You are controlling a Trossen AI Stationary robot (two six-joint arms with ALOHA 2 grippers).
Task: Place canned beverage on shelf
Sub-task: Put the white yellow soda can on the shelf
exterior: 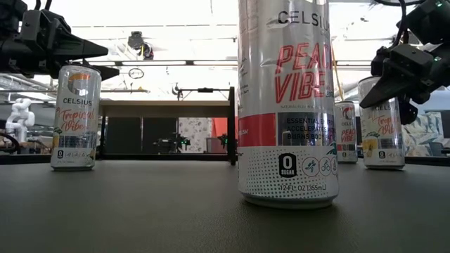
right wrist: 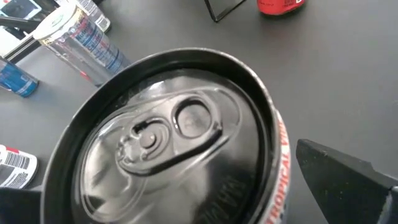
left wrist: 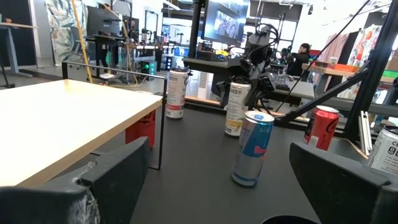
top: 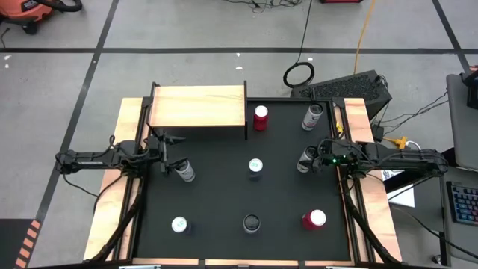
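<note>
Shelf: stands at the 11 o'clock corner of the surface; its top carries no can.
Left hand: fingers spread wide, holding nothing; sits at the 9 o'clock edge, just in front of the shelf.
Nearest can, left: upright, long axis vertical, just beside the left hand toward 4 o'clock.
Right hand: fingers spread wide, nothing clamped; sits at the 3 o'clock edge, poised directly above a can.
Can under right hand: upright, long axis vertical; its black-rimmed lid fills the right wrist view between the fingers.
Judgement: the right hand needs only a straight descent; the left hand lies nearer the shelf.
</note>
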